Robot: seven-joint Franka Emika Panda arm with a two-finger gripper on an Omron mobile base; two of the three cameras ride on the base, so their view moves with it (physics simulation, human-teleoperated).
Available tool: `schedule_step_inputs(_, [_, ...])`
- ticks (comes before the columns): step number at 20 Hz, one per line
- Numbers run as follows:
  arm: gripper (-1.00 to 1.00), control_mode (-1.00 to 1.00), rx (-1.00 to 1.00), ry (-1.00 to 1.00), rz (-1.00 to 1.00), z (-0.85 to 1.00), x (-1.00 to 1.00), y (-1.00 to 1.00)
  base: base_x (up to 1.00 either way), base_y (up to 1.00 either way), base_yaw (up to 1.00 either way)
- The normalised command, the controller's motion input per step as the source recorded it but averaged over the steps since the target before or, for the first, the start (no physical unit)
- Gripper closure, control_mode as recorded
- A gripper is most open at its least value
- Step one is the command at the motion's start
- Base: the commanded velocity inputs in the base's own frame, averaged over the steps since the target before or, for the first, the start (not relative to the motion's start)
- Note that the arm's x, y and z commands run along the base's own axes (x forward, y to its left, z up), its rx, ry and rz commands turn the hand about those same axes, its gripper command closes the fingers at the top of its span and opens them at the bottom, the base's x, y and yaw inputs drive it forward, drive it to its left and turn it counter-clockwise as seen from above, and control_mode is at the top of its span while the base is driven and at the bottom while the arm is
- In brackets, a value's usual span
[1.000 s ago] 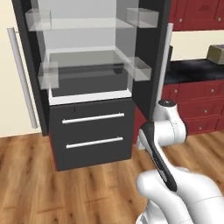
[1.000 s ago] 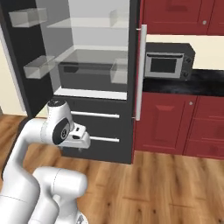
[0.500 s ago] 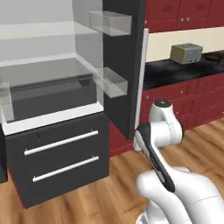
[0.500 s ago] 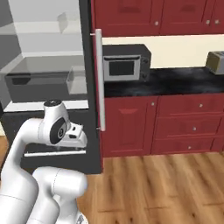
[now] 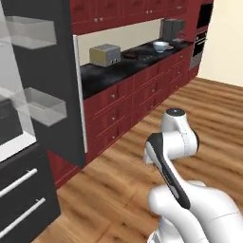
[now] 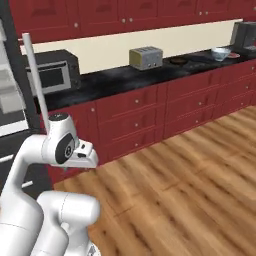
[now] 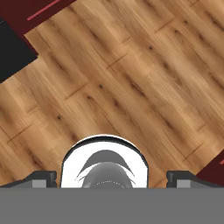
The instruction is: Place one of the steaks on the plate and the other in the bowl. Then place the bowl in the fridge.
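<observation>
The white bowl [image 5: 160, 46] with a pale blue pattern stands far off on the black counter [image 5: 109, 73], and shows too in the right base view [image 6: 220, 52]. I cannot make out the steaks or the plate at this distance. The dark grey fridge [image 5: 66, 118] is at the left with its door open and clear door bins showing; its silver handle [image 6: 35, 75] stands at the left of the right base view. My gripper [image 7: 111, 179] is open and holds nothing. It points down at the wooden floor, folded in close to the arm [image 6: 87, 155].
A toaster [image 5: 105, 54] [image 6: 145, 57], a dark pan [image 5: 144, 57] [image 6: 177, 61] and a coffee machine [image 5: 172, 29] sit on the counter. A microwave [image 6: 55, 72] is near the fridge. Red cabinets [image 6: 150, 115] run below. Wooden floor [image 6: 190, 190] lies open ahead.
The whole view has swung right, from facing the open fridge to looking along the counter, so the base has turned. The arm stays tucked and the gripper stays open.
</observation>
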Motion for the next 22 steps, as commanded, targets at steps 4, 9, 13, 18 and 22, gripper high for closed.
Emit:
schedule_step_inputs(4, [-1.0, 1.0, 0.0, 0.0, 0.0, 0.0, 0.0, 0.0, 0.18, -0.7, -0.72])
schedule_step_inputs(9, [-1.0, 1.0, 0.0, 0.0, 0.0, 0.0, 0.0, 0.0, 0.62, -0.41, -0.55])
schedule_step_inputs(13, [-1.0, 1.0, 0.0, 0.0, 0.0, 0.0, 0.0, 0.0, 0.89, 0.0, -0.26])
schedule_step_inputs(18, [-1.0, 1.0, 0.0, 0.0, 0.0, 0.0, 0.0, 0.0, 0.94, 0.0, -0.19])
schedule_step_inputs(22, [-1.0, 1.0, 0.0, 0.0, 0.0, 0.0, 0.0, 0.0, 1.0, 0.03, -0.21])
